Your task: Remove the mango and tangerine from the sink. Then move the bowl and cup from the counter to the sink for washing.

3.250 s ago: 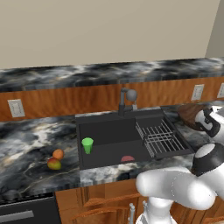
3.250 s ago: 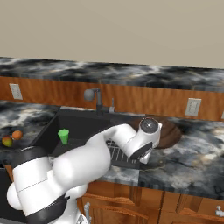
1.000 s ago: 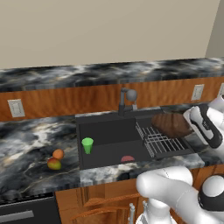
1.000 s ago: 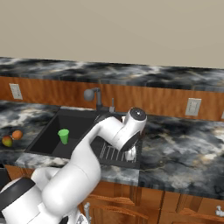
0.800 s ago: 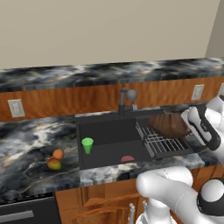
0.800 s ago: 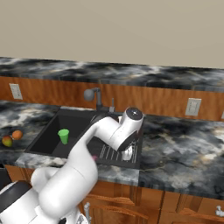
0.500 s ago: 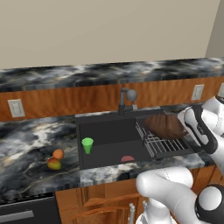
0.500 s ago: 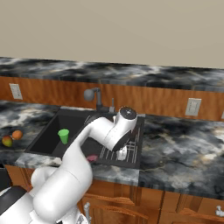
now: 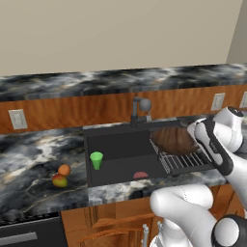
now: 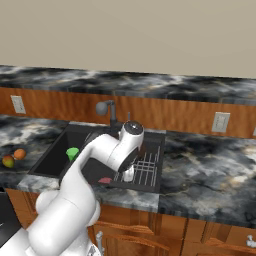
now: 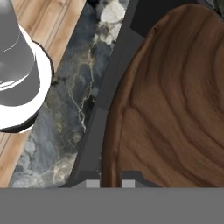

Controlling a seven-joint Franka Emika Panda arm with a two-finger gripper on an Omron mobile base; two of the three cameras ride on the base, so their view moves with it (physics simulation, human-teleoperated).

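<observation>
Bowl (image 9: 174, 139): we see the wooden bowl held over the wire rack at the 3 o'clock side of the sink; whether it touches the rack we cannot tell. In the hand view (image 11: 175, 100) its rim runs down between the two finger tips.
Pincer (image 11: 110, 181): closed on the bowl's rim, one tip on each side of the wood. In the left base view the hand sits at 3 o'clock of the bowl.
Sink (image 9: 116, 129): black basin set into the surface, faucet (image 9: 140, 110) at its 12 o'clock edge. We see it in the right base view too (image 10: 55, 155).
Rack (image 9: 185, 161): wire grid in the 3 o'clock part of the sink, its front bars showing below the bowl; in the right base view (image 10: 147, 167) it lies just beside the arm.
Cup (image 9: 96, 159): green, upright, inside the sink toward 9 o'clock; also in the right base view (image 10: 72, 153).
Tangerine (image 9: 64, 170): on the surface at 9 o'clock of the sink, outside the basin.
Mango (image 9: 59, 181): on the surface just beside the tangerine, at its 6 o'clock; the two seem to touch.
Surface (image 9: 29, 159): dark marbled stone around the sink.
Red item (image 9: 140, 174): we see a small flat red shape on the basin floor near the 6 o'clock wall; what it is we cannot tell.
</observation>
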